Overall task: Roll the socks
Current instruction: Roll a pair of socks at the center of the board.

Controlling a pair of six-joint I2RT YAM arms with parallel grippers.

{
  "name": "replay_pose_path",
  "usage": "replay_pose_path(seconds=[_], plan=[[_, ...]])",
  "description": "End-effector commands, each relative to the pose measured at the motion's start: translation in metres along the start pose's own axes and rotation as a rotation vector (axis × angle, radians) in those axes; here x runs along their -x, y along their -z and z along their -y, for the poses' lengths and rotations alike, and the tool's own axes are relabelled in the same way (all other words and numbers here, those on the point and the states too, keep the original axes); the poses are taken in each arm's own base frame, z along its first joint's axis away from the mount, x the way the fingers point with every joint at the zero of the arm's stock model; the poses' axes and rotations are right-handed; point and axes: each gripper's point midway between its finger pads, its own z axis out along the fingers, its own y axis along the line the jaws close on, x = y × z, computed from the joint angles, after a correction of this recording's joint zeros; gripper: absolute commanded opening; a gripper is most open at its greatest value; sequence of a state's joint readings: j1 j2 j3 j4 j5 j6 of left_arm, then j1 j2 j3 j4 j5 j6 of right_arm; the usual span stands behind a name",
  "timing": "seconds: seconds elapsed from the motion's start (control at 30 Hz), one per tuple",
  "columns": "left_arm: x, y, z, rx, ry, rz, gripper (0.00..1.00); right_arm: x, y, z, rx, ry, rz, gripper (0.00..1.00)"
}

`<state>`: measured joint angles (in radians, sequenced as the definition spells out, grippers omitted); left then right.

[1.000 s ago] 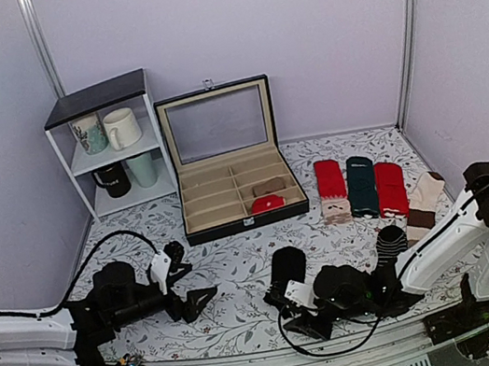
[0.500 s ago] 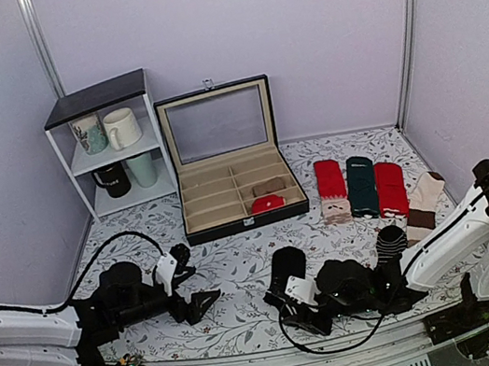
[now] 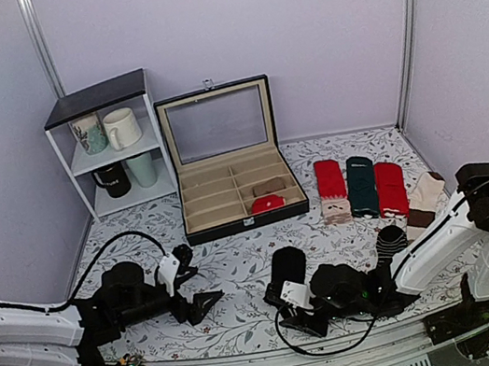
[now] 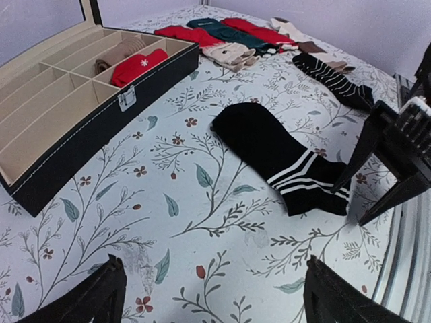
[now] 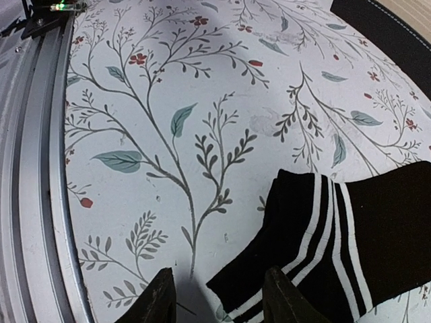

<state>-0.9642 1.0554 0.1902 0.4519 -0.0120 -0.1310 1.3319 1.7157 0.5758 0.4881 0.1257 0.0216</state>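
Just beyond your right jaws, which stand apart, the socks (image 5: 350, 229) lie cuff-first, long axis running near to far. Your left jaws, also apart, sit farther off left.

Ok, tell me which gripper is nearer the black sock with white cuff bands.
Right. The right gripper is at the sock, open, its fingertips by the corner of the banded cuff. The left gripper is further left, open, with bare patterned table between it and the sock.
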Motion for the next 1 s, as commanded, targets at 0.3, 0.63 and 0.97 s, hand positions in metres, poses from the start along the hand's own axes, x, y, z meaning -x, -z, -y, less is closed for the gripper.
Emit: replay_pose_path(seconds=[0.3,0.63,0.97], plan=[[0.013,0.001,0.007,-0.016,-0.018,0.037,0.92,-0.052,-0.009,0.005,-0.029,-0.095,-0.132,0.17],[0.020,0.006,0.031,-0.128,-0.094,0.074,0.93,-0.065,-0.004,-0.007,0.024,-0.177,-0.227,0.00],[0.021,0.020,0.092,-0.422,-0.284,0.128,0.90,-0.095,-0.004,-0.003,0.177,-0.455,-0.350,0.00]])
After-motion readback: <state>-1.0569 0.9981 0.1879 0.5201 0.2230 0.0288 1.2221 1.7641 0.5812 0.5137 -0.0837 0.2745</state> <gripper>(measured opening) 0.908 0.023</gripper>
